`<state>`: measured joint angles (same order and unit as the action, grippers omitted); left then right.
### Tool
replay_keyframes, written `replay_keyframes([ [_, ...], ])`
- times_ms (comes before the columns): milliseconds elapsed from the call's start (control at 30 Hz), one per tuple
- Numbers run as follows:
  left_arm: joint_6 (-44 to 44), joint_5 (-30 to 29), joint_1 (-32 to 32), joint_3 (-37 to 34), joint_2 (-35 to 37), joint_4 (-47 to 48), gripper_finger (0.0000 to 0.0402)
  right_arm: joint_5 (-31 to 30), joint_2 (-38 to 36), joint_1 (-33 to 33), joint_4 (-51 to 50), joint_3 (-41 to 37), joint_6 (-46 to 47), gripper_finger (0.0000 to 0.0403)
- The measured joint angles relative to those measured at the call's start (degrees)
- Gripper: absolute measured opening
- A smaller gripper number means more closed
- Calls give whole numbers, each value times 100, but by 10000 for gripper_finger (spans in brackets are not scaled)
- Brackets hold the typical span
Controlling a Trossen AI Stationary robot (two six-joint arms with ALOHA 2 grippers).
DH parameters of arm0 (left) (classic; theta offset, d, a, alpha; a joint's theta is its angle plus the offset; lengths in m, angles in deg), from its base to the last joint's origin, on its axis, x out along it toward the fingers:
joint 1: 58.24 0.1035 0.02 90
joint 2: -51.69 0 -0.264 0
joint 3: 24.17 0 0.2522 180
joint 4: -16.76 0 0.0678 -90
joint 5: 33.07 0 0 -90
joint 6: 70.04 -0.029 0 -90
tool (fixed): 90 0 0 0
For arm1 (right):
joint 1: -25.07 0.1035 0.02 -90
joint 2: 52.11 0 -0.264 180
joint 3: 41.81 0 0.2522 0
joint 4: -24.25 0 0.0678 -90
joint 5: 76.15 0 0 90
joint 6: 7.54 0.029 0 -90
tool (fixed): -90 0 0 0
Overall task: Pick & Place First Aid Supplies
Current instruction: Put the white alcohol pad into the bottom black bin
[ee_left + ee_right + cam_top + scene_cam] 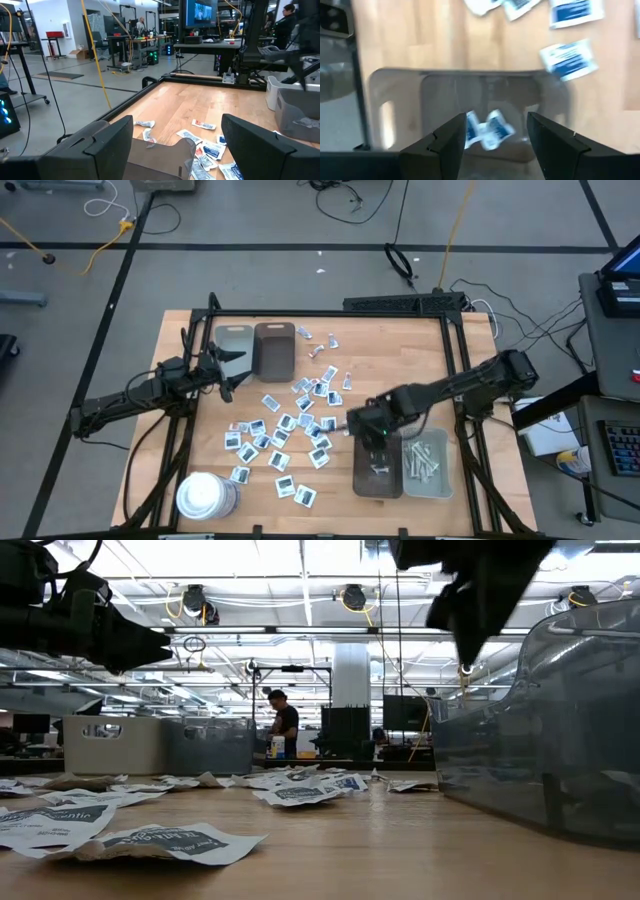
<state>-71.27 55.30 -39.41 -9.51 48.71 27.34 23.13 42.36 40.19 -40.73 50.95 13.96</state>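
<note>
Many small white packets with blue print (285,425) lie scattered over the middle of the wooden table, with a few narrow strips (318,350) toward the far side. My right gripper (376,436) (495,132) is open and hovers over the far end of a brown tray (378,480). Two packets (490,131) show in that tray between my fingers, blurred. Whether they lie there or are falling, I cannot tell. My left gripper (226,367) (175,145) is open at the table's left, by a second brown tray (274,352) (160,162).
A grey tray (427,465) holding pale strips stands right of the near brown tray. Another grey tray (234,342) sits beside the far brown one. A large white cylinder (205,496) stands at the near left corner. A black frame (450,330) edges the table. People stand in the room behind.
</note>
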Motion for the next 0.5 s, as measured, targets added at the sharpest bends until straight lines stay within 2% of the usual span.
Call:
replay_keyframes([
  [500, 0, 0, -1, -1, 0, 0, 305, 0, 0, -1559, -309, 0, -1000, 201],
])
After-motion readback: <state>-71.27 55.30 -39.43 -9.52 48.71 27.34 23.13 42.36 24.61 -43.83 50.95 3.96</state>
